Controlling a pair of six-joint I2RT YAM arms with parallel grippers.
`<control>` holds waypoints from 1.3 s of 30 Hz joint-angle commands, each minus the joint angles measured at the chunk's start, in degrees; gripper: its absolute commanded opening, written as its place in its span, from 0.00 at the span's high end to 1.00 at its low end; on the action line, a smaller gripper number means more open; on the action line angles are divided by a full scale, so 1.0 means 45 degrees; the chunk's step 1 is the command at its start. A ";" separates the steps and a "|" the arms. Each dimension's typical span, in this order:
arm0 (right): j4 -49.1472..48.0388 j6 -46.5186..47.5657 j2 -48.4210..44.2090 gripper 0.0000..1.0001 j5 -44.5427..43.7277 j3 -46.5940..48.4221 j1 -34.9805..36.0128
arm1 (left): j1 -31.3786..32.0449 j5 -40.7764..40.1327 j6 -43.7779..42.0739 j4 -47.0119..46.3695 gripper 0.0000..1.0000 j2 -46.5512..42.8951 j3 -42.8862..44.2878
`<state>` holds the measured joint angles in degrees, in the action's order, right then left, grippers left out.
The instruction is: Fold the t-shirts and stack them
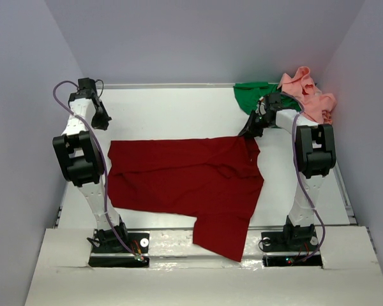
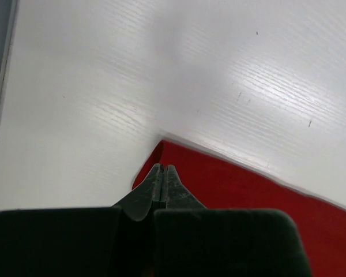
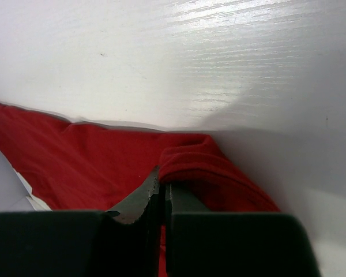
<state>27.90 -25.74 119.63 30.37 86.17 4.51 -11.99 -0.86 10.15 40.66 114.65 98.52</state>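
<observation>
**Closed at the far right corner only**

Spread flat across the middle of the table [image 1: 179, 115]: the dark red t-shirt [image 1: 185, 182], reaching past the near edge between the arm bases. Clamped by the right gripper [image 3: 161, 183] on a bunched fold at its far right corner. Not yet met at its far left corner by the left gripper [image 2: 163, 172], closed tight and held up short of the cloth. Heaped side by side just behind the right gripper, at the far right: the bright green t-shirt [image 1: 250, 95] and the salmon pink t-shirt [image 1: 306, 92].
</observation>
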 commanded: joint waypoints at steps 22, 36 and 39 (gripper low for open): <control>-0.0184 0.0055 0.0075 0.96 -0.0050 0.0558 0.0052 | 0.0437 0.0798 -0.0557 0.0359 0.65 -0.0692 -0.2535; -0.0184 0.0075 -0.0042 0.96 -0.0089 0.0441 0.0052 | 0.0809 0.0135 -0.0459 0.0084 0.62 -0.0205 -0.3241; -0.0184 0.0055 -0.0023 0.96 -0.0069 0.0499 0.0052 | 0.0809 -0.0295 -0.0401 0.0104 0.61 -0.0087 -0.3183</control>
<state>27.94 -25.71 119.63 30.26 86.21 4.51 -8.36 0.43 8.78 40.53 115.52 84.33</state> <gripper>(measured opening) 0.054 0.381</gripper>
